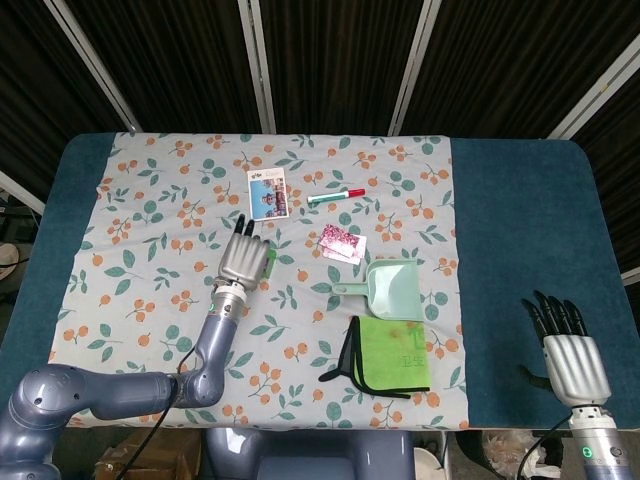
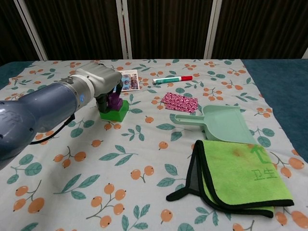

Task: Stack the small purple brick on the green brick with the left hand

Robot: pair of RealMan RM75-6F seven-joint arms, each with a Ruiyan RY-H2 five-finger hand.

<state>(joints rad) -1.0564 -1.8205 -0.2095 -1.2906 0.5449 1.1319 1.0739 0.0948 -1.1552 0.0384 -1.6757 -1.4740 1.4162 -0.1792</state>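
Sitting on top of the green brick [image 2: 114, 112], the small purple brick [image 2: 115, 100] is pinched by the left hand [image 2: 98, 85] at the left middle of the floral surface [image 2: 144, 144]. Resting well apart at the near right, the right hand [image 1: 573, 360] holds nothing, fingers spread. Green characters reading "卫生" under an arrow mark the green cloth [image 2: 240, 175] near the dustpan [image 2: 219, 122].

small purple brick [image 2: 114, 100]: upright atop green brick | green brick [image 2: 115, 111]: flat on floral cloth
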